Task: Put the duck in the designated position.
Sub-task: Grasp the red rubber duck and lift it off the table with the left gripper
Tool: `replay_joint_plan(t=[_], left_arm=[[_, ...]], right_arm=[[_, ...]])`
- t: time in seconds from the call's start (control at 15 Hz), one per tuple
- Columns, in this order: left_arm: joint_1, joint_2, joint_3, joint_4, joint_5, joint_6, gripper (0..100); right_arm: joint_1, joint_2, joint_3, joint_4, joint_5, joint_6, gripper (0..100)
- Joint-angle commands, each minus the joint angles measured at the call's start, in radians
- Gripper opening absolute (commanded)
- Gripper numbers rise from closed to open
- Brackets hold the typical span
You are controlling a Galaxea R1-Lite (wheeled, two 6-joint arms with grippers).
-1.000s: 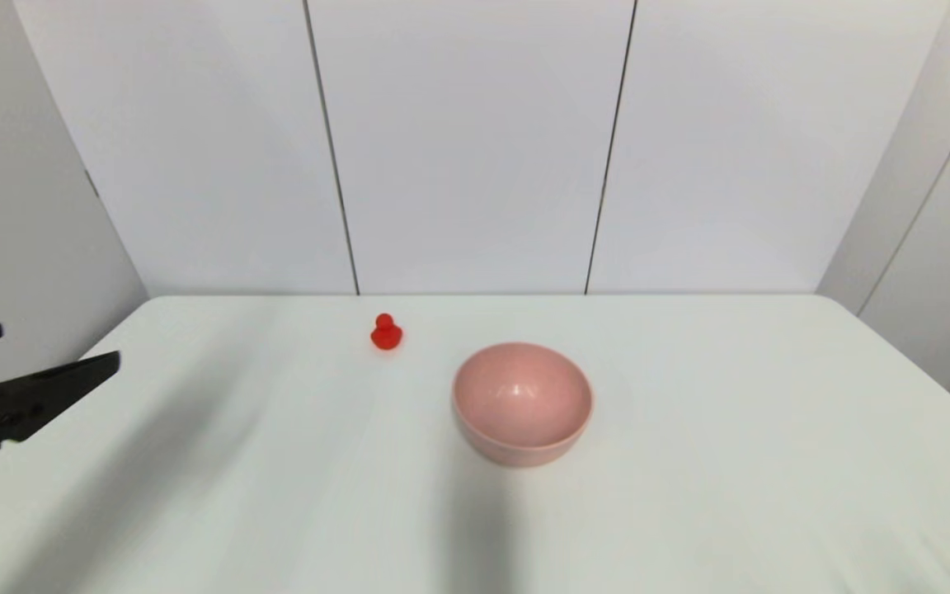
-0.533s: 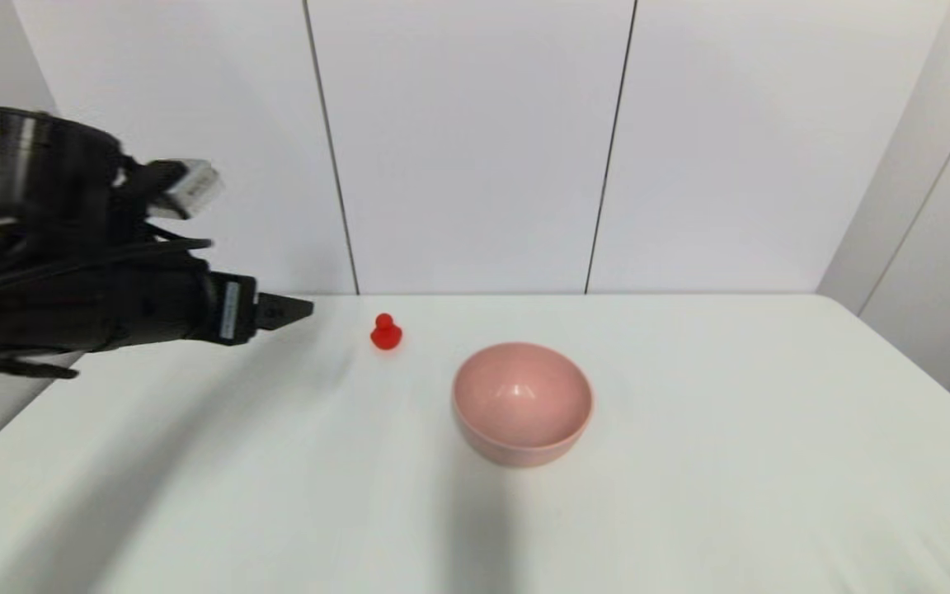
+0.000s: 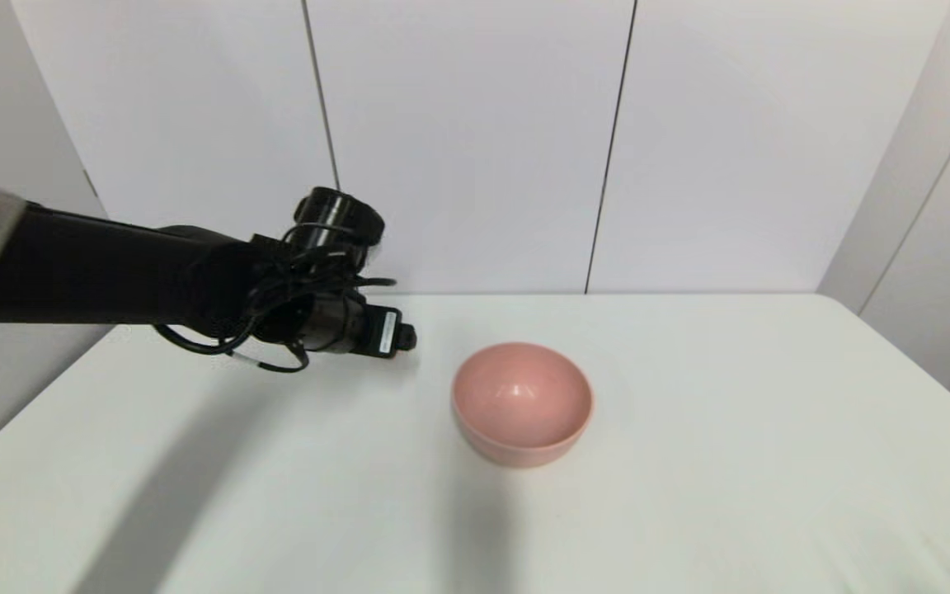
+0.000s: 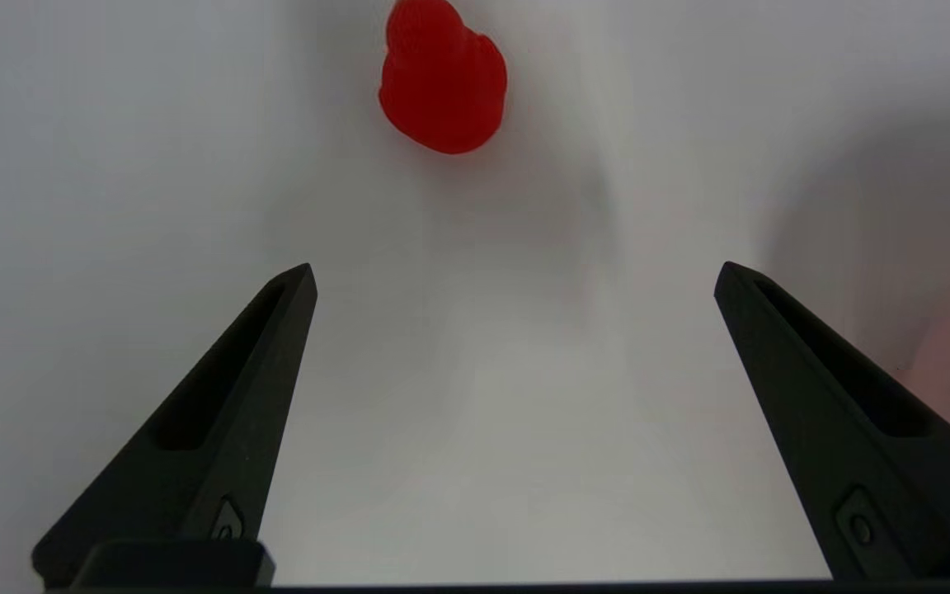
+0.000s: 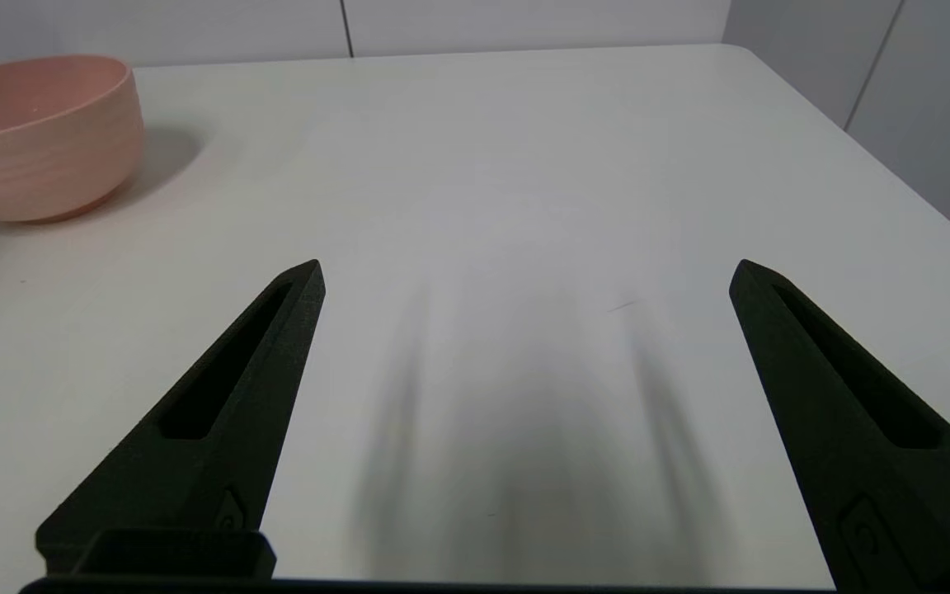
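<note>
Duck-wise, the head view shows nothing red at all: the left arm reaches in across the white table [image 3: 689, 495] and its wrist covers the spot just beside the pink bowl [image 3: 522, 404], on the bowl's far-left side, where the toy must be. The left gripper [image 3: 405, 338] barely pokes out from under the wrist there, near the bowl but clear of its rim, and from this angle its fingers cannot be read. The bowl stands upright and holds nothing.

In the left wrist view, the duck [image 4: 443, 78] sits on the table ahead of the left gripper [image 4: 516, 276], beyond the fingertips and not between them. The two black fingers are spread wide and grip nothing. A faint pink blur at the edge of this view is probably the bowl's side, though that is hard to confirm.

The right wrist view shows the right gripper [image 5: 529, 272] parked low over bare table, well apart from the bowl [image 5: 38, 140], its fingers also spread wide and empty.

As for progress, I judge the task barely begun: the approach looks nearly finished, but the duck is not yet grasped. Left to do are closing on it, lifting it, and setting it down, presumably in the bowl, though the designated place is not marked.
</note>
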Motion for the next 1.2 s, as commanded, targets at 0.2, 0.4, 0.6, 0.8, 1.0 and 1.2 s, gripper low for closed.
replay_joint_plan(t=[0.2,0.4,0.6,0.8,1.0,1.2], left_arm=[[0.025,0.094,-0.021,-0.018,0.109,-0.089,100],[0.031,0.134,-0.093,-0.017,0.113,-0.173,100],[0.028,0.177,-0.159,-0.04,0.11,-0.195,100],[0.026,0.204,-0.188,-0.046,0.115,-0.195,100],[0.028,0.23,-0.2,-0.048,0.156,-0.19,100],[0.026,0.259,-0.217,-0.054,0.215,-0.195,100]], right_arm=[[0.0,0.001,0.0,-0.001,0.0,0.0,100],[0.0,0.001,0.0,-0.001,0.0,0.0,100],[0.0,0.001,0.0,-0.001,0.0,0.0,100],[0.0,0.001,0.0,-0.001,0.0,0.0,100],[0.0,0.001,0.0,-0.001,0.0,0.0,100],[0.0,0.001,0.0,-0.001,0.0,0.0,100]])
